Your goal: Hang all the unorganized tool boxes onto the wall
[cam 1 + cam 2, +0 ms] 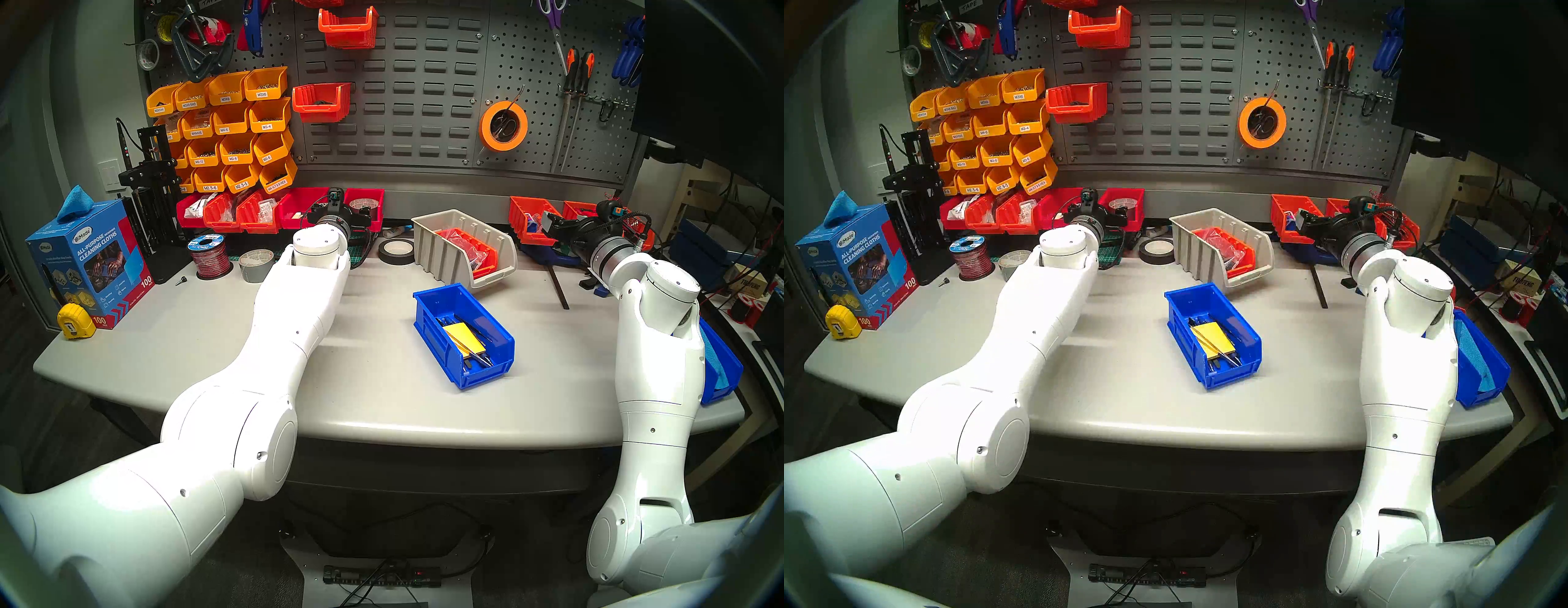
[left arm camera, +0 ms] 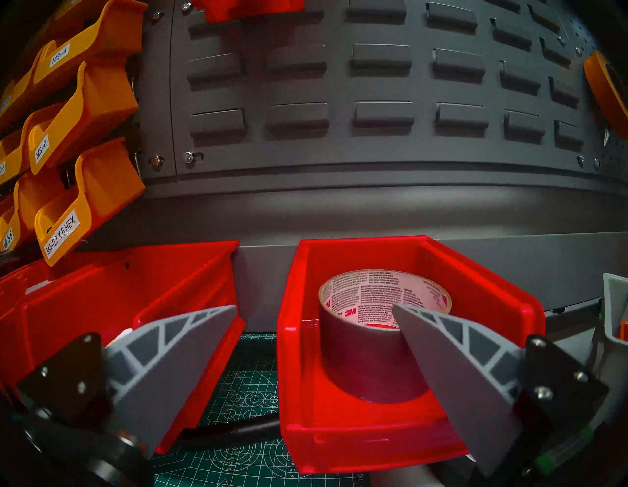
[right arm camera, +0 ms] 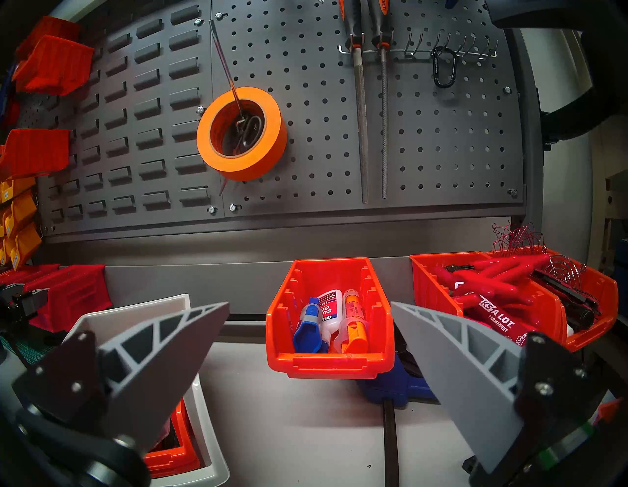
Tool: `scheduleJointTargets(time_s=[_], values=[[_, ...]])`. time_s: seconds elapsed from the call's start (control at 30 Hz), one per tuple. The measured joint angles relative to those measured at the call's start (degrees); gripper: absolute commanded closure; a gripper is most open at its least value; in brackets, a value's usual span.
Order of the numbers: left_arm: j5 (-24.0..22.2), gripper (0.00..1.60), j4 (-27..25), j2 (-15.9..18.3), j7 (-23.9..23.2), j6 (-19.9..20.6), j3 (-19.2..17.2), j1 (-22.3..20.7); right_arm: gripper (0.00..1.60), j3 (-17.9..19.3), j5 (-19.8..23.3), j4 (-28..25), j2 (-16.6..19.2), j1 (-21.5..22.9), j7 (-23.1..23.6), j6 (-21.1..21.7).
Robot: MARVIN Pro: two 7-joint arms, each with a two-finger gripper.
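A red tool box (image 2: 390,432) holding a roll of grey tape (image 2: 367,360) sits at the foot of the wall (image 1: 403,85). My left gripper (image 2: 314,307) is open across the box's left side wall: one finger outside, one inside in front of the roll. My right gripper (image 3: 310,304) is open, just in front of an orange-red box (image 3: 329,364) of glue bottles against the wall's light strip. On the table lie a blue tool box (image 1: 462,335) with a yellow pad and a beige ribbed one (image 1: 462,246) with a small red bin inside.
Two red bins (image 1: 322,102) hang on the louvred panel beside yellow labelled bins (image 1: 237,131). More red bins (image 1: 237,212) line the wall's base. An orange tape roll (image 1: 502,125), a black tape ring (image 1: 396,250), a wire spool (image 1: 210,257) and a second blue bin (image 1: 717,365) are nearby.
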Motion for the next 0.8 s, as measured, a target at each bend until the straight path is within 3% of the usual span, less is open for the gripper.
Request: scheduleJointTargets(time_s=[0.23, 0.8], values=[[0.3, 0.0, -0.6, 0.1, -0.3, 0.1, -0.2, 0.1, 0.0, 0.0, 0.0, 0.0, 0.0, 0.0, 0.0, 0.0], [1.4, 0.0, -14.4, 3.6, -2.0, 0.8, -1.6, 6.5, 0.0, 0.0, 0.0, 0.0, 0.0, 0.0, 0.0, 0.0]])
